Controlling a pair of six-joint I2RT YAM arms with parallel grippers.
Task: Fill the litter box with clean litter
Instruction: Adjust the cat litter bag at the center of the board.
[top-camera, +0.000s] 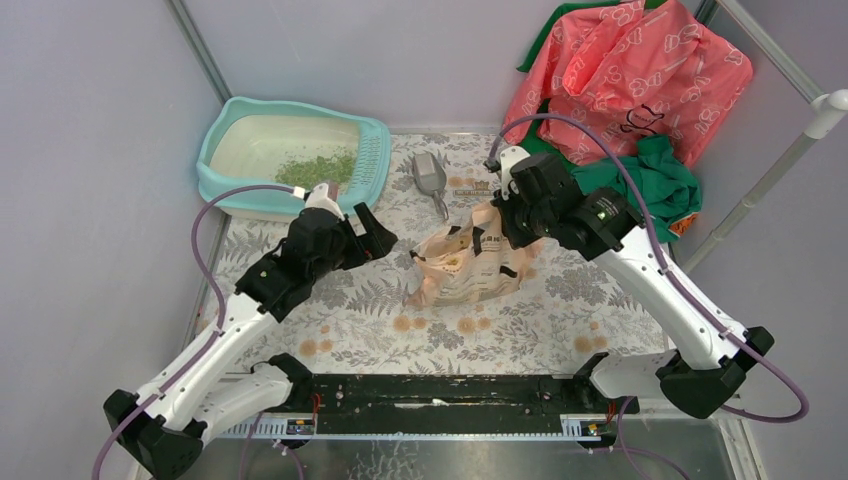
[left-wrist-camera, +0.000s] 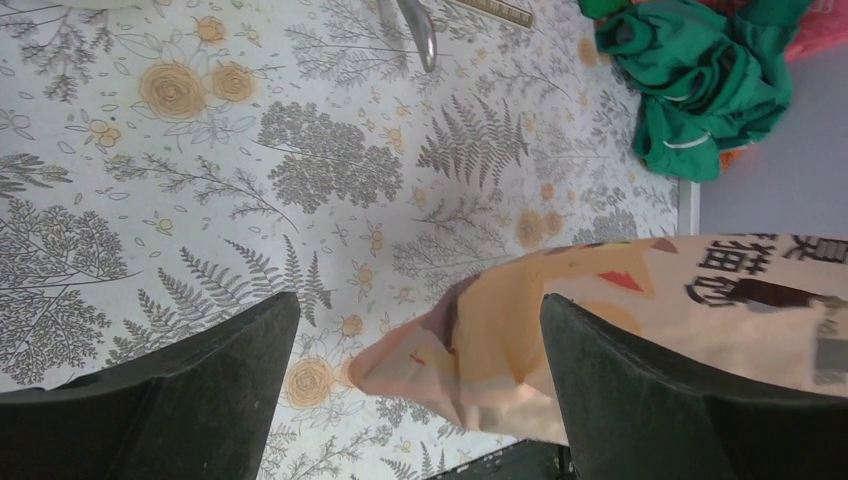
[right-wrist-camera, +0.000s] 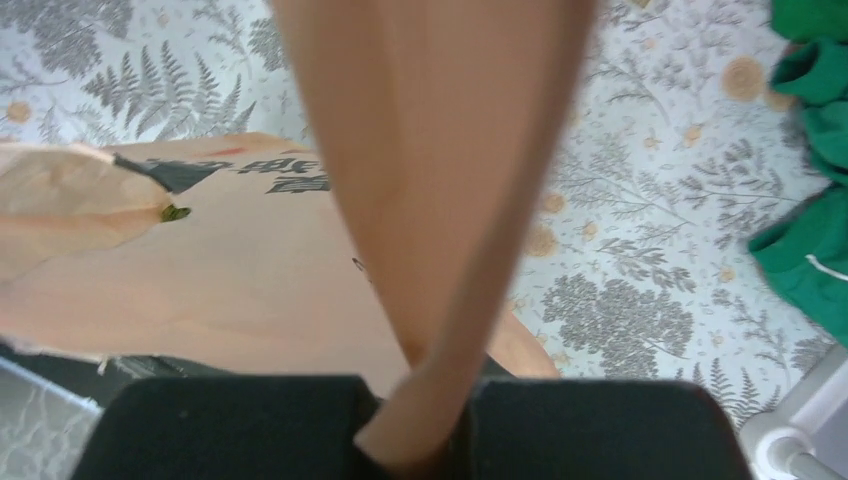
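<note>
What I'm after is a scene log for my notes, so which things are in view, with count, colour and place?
turquoise plastic litter box: one, turquoise with cream pan, far left of table.
green-and-pale granular clean litter: one heap, green, in the pan by its slotted end.
grey plastic scoop: one, grey, right of the box.
pink-orange printed bag: one, mid-table.
coral-red patterned cloth: one, far right corner.
green fabric bundle: one, green, against the coral cloth.
fern-print table cover: one, grey and white.
left gripper: one, black, open, by the bag's corner.
right gripper: one, black, shut on the bag's edge.
</note>
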